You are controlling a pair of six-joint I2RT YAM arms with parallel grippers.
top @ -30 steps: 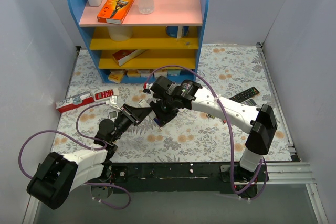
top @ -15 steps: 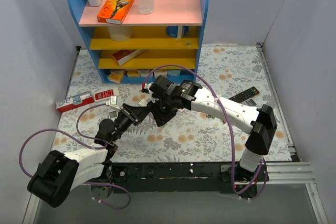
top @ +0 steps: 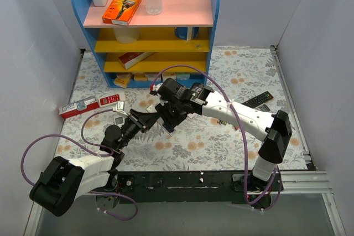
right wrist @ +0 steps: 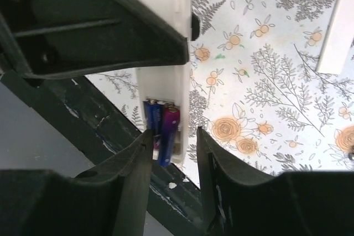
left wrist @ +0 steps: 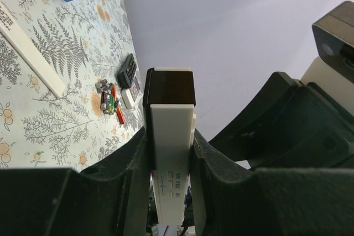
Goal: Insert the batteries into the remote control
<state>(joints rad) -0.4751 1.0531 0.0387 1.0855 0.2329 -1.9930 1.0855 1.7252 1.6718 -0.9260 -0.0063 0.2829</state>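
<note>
Since a second ago my right gripper point(top: 168, 121) has hardly shifted.

Top view: both grippers meet tip to tip over the floral table point(top: 232, 142), in front of the blue shelf unit point(top: 213, 20). What lies between them is hidden by the arms.

Left wrist view: the left gripper's fingers point(left wrist: 133, 158) press against both long sides of the remote control point(left wrist: 171, 153), pinching it. Its dark end points back toward the wrist. Beyond it, loose batteries point(left wrist: 110, 102) lie clustered on the table beside a black remote point(left wrist: 128, 70).

Right wrist view: the right gripper's fingers point(right wrist: 133, 175) stand spread, straddling the open end of the remote control. There a purple cell point(right wrist: 169, 131) and a blue cell point(right wrist: 151, 115) sit side by side in the compartment; I cannot tell whether either finger touches the purple cell
</note>
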